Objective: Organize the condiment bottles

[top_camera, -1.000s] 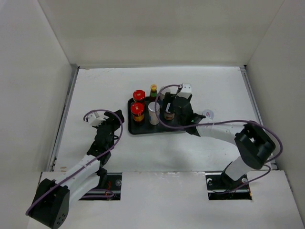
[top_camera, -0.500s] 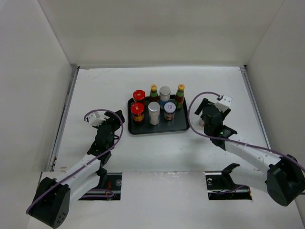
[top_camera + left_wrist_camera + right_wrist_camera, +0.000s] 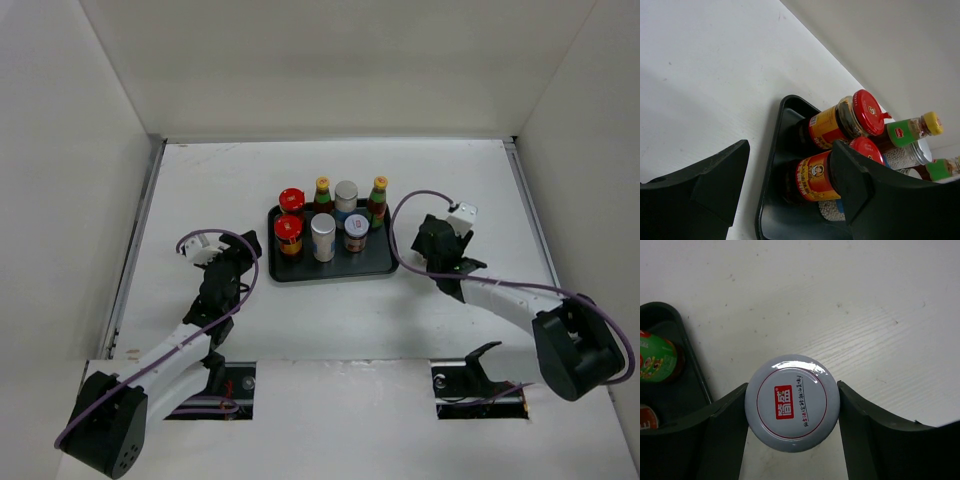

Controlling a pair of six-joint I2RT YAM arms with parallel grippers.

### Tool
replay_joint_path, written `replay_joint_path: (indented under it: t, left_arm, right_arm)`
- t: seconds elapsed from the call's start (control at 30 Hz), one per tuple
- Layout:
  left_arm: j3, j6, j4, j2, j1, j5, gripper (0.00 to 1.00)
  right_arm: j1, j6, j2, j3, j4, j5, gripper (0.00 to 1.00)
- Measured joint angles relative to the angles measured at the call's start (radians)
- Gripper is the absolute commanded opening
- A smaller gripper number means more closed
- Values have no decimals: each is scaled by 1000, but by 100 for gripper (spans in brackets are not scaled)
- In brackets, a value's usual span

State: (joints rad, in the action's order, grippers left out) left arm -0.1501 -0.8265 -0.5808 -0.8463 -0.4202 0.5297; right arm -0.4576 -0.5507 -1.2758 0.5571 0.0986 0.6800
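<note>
Lifting straight up matters: the right gripper (image 3: 792, 392) clasps the pale-lidded jar (image 3: 792, 402) beside the black tray (image 3: 695, 367), so we must clear its rim; the left gripper (image 3: 790, 160) hangs open.

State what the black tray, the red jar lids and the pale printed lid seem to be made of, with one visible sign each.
Black tray: probably plastic, smooth and slightly glossy; its rounded rim looks moulded.
Red lids: likely painted metal; glossy, with a printed emblem.
Pale lid: metal or plastic, hard to tell; glossy, catching glare along its edge.
</note>
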Motion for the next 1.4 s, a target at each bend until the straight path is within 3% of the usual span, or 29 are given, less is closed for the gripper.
replay_joint_path:
  t: [0.17,0.43,0.77,0.97,1.2,1.4]
  left_arm:
    - [0,0,0,0,0,-1,66]
    - [0,0,-1,-3,0,-2,70]
    - [0,2,0,-3,1,-3,100]
    - [0,1,-1,-6,1,0,100]
    - [0,7,11,-29,1,12,100]
    - [0,8,20,-18,6,21,100]
  right_arm:
    - [-37,19,28,0,-19,19,53]
    - [-248,102,49,83,40,39,53]
    - [-303,128,-165,145,145,20,56]
    - [-303,127,-179,145,165,10,71]
    - [-301,121,-189,145,226,-8,76]
    - [-300,111,-205,147,257,-25,90]
